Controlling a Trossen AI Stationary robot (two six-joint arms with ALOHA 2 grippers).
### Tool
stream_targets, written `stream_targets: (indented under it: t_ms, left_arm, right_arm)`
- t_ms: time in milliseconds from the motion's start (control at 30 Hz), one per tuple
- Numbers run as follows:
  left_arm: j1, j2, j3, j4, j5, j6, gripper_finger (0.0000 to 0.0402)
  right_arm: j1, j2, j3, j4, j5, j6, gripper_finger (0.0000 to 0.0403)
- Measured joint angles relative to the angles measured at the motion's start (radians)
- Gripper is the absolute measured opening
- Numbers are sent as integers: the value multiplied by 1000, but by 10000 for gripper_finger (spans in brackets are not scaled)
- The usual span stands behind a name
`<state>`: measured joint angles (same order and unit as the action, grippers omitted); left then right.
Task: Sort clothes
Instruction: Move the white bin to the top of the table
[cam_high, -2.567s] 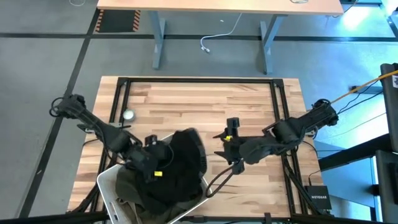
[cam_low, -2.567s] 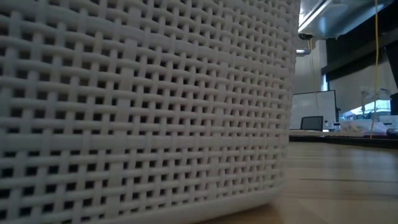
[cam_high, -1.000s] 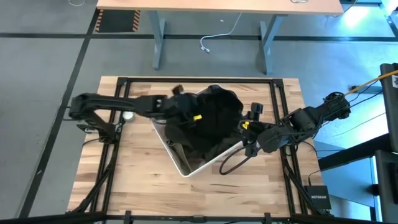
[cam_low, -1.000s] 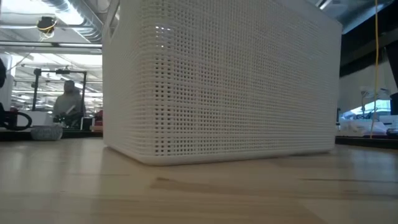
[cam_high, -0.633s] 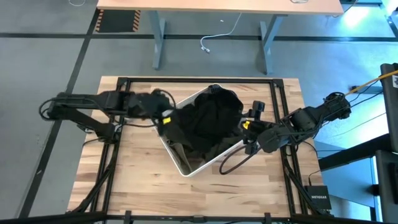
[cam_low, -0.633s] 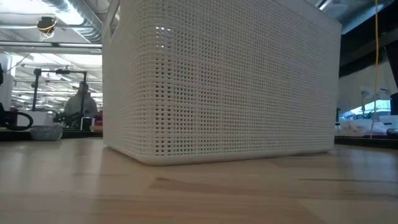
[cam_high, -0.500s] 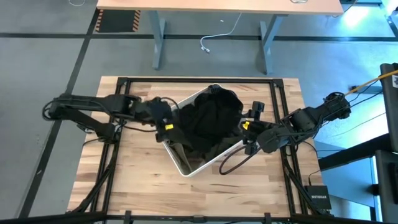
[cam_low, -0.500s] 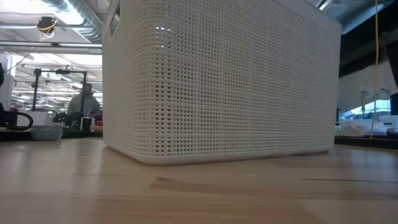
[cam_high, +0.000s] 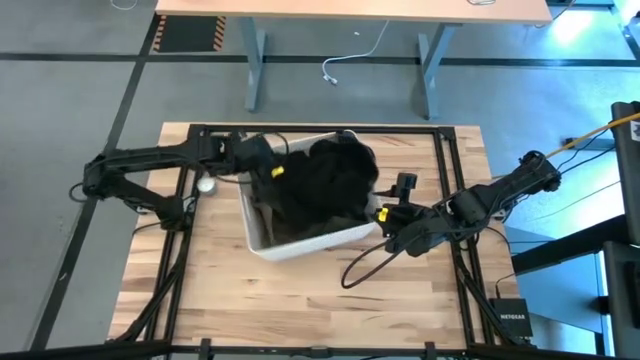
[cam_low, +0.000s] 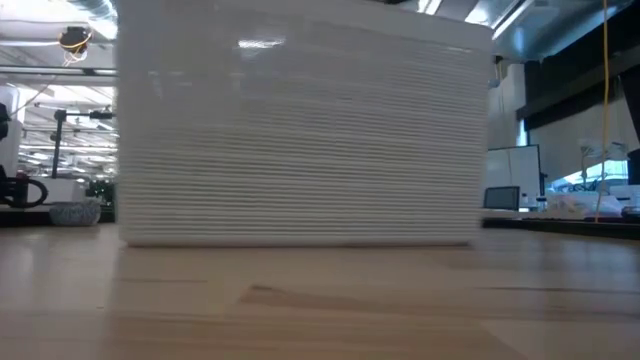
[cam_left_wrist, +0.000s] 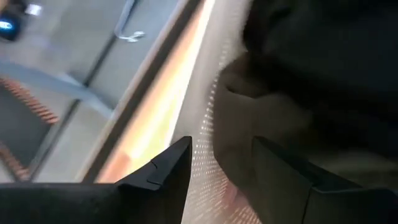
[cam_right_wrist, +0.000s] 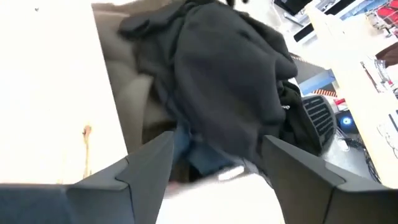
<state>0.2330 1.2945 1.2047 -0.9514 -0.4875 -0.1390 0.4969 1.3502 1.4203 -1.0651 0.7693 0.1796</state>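
A white woven plastic bin (cam_high: 262, 238) stands on the table's middle, its long near wall (cam_low: 300, 140) facing the low view. Black clothes (cam_high: 325, 180) are heaped in it over an olive-khaki garment (cam_right_wrist: 134, 81); a bit of a pale pink one shows. My left gripper (cam_high: 262, 160) is at the bin's far left corner, part open around its wall. My right gripper (cam_high: 385, 215) is open at the bin's right end, with black clothes (cam_right_wrist: 230, 81) ahead of its fingers. My left gripper has the bin's wall (cam_left_wrist: 208, 149) between its two fingers near the far left corner, one finger (cam_left_wrist: 168, 168) outside and one (cam_left_wrist: 286, 174) inside beside the khaki garment. The bin stands on the table. My right gripper stands over the bin's right end rim (cam_right_wrist: 217, 196); I cannot tell whether it touches.
A small grey round thing (cam_high: 206, 184) lies on the table left of the bin and also shows in the low view (cam_low: 75, 212). A black cable (cam_high: 360, 262) loops below the right arm. Bare wood (cam_high: 300, 300) lies toward the near edge.
My left gripper has left the clothes heap, gone to the bin's left corner, then toward the far edge with it. The bin has turned about on the table, from cornerwise to long side facing the near edge. My right gripper has shifted toward the far right.
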Motion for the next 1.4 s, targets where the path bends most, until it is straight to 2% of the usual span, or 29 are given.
stream_targets:
  t_ms: [167, 300, 400, 533, 633, 767, 867, 1033, 1233, 1333, 1400]
  left_arm:
    - [156, 18, -6, 145, -24, 112, 164]
    - [239, 32, -6, 274, -29, 172, 164]
    - [231, 10, 30, 233, -25, 165, 164]
    - [133, -79, 97, 182, -2, 120, 164]
    - [20, -167, 104, 196, 108, 78, 164]
    - [-119, -256, 76, 198, 362, -41, 164]
    - [-197, -289, 34, 186, 493, -162, 164]
    - [-308, -285, -39, 159, 675, -301, 164]
    - [-400, -248, -128, 114, 655, -349, 164]
    - [-418, -238, -152, 105, 565, -351, 164]
    - [-417, -229, -157, 58, 459, -325, 164]
  right_arm:
    - [-2, 0, -7, -1, 39, -2, 262]
    - [-2, 0, -7, 0, 53, -2, 262]
    - [0, 0, -7, -1, 48, 9, 262]
    - [0, 0, -8, 12, -23, 25, 262]
    - [0, -4, -56, 173, -155, -26, 262]
    - [0, 8, -189, 481, -407, -103, 262]
    - [-6, 27, -275, 619, -445, -101, 262]
    - [-50, 71, -354, 647, -439, -55, 262]
    - [-131, 75, -380, 648, -378, -31, 261]
    - [-175, 69, -382, 641, -348, -30, 261]
    - [-204, 69, -382, 638, -324, -31, 261]
